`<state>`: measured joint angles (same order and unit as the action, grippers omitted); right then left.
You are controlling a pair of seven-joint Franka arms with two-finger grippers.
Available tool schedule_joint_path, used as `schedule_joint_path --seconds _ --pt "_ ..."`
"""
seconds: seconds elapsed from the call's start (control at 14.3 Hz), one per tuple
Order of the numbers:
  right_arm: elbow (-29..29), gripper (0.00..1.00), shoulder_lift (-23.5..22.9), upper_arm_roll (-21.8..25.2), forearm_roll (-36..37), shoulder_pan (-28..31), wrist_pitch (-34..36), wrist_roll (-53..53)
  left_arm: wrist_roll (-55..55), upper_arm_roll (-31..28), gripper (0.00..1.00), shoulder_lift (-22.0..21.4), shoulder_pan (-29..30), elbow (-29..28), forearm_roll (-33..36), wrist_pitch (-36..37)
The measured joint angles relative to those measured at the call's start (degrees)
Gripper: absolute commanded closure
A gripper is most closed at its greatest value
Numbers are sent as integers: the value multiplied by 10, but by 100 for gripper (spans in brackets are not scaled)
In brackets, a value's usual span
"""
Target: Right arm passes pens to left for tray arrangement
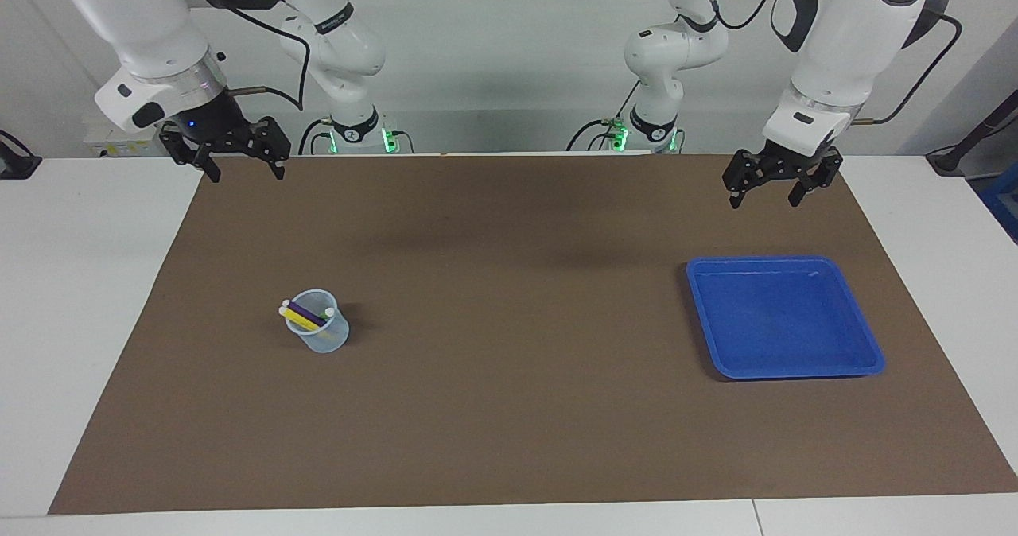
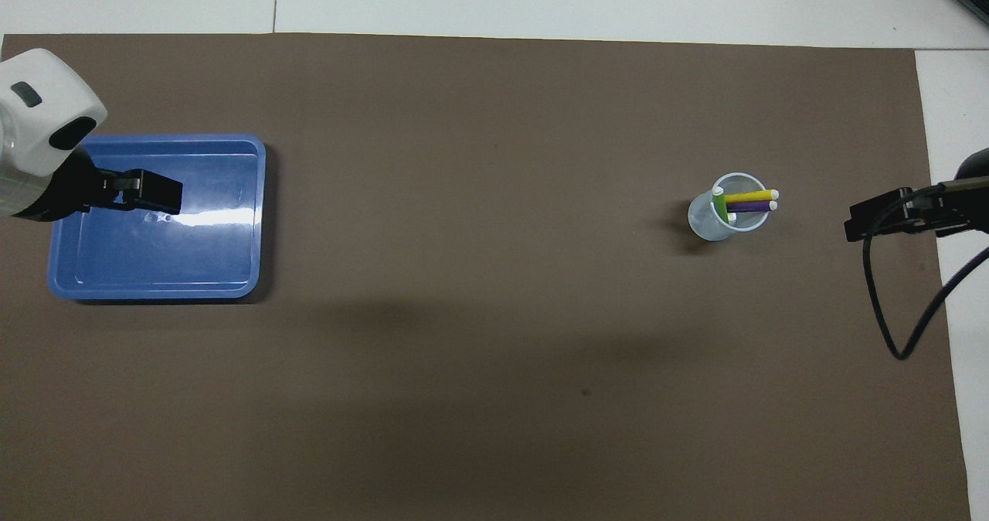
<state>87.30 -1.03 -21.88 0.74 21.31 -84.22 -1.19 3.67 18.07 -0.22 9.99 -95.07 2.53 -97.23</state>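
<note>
Evidently pens (image 1: 306, 314) well apart from right gripper (image 1: 244, 172)

A wide brown rectangular mat (image 1: 509, 409) covers most of the white surface (image 1: 71, 281). The small clear plastic cup (image 1: 322, 335) stands on the mat toward the right arm's end, and the three slim marker pens (image 1: 304, 314) (green, yellow, purple) lean together inside it, their ends poking past its rim. The shallow blue plastic tray (image 1: 863, 337) lies flat on the mat toward the left arm's end, well apart from the cup.
</note>
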Motion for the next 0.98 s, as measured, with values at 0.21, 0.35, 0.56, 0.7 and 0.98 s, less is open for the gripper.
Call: schedule_joint_path --seconds 0.21,0.35,0.56,0.7,0.98 --pt "0 0 5 -1 0 0 9 0 0 0 0 -1 0 0 0 3" --pt "3 0 6 -1 0 0 8 0 -4 0 0 -3 0 -8 0 2" --pt "14 0 6 -1 0 0 -20 0 -16 -3 0 -12 3 -33 0 -15" --pt "22 1 6 -1 0 -4 -44 15 -19 -4 0 -15 4 -41 0 -21" --pt "31 1 -9 -2 1 -41 -81 127 -21 -4 0 -19 4 -44 0 -21"
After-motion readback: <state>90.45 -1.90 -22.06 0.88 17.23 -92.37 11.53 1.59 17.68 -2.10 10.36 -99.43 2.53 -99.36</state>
